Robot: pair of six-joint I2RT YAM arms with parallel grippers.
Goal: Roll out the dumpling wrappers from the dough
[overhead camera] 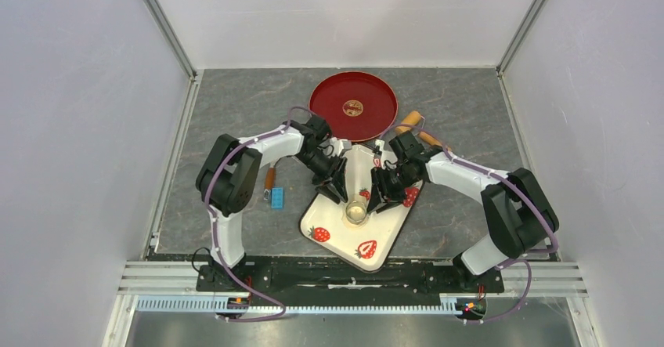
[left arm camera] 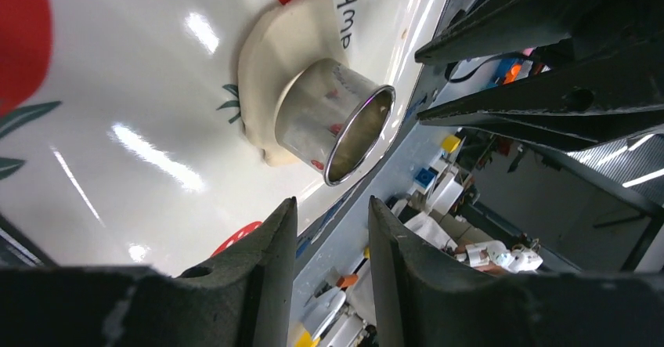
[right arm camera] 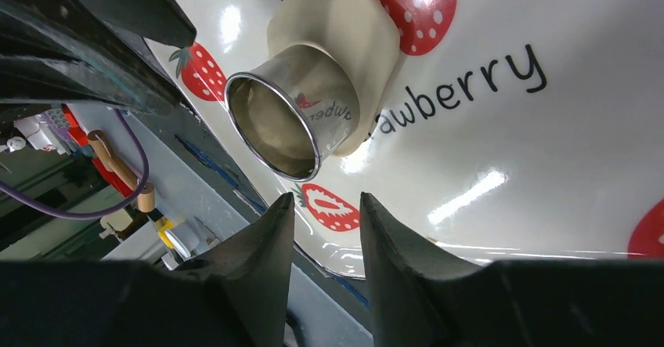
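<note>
The dough [left arm camera: 270, 57] is a flattened pale cream sheet on the white strawberry tray [overhead camera: 329, 218]. It also shows in the right wrist view [right arm camera: 344, 34]. A metal ring cutter [overhead camera: 356, 211] stands upright on the dough, seen in both the left wrist view [left arm camera: 337, 120] and the right wrist view [right arm camera: 294, 120]. My left gripper [overhead camera: 339, 192] is just left of the cutter, jaws apart and empty [left arm camera: 333, 206]. My right gripper [overhead camera: 374, 198] is just right of it, jaws apart and empty [right arm camera: 326, 202]. Neither touches the cutter. No separate dumpling wrapper shows.
A red plate [overhead camera: 352, 106] with a gold emblem lies behind the tray. The tan wooden roller [overhead camera: 413, 124] lies at the back right, partly hidden by my right arm. A blue block [overhead camera: 277, 198] and an orange-handled tool [overhead camera: 269, 178] lie left of the tray.
</note>
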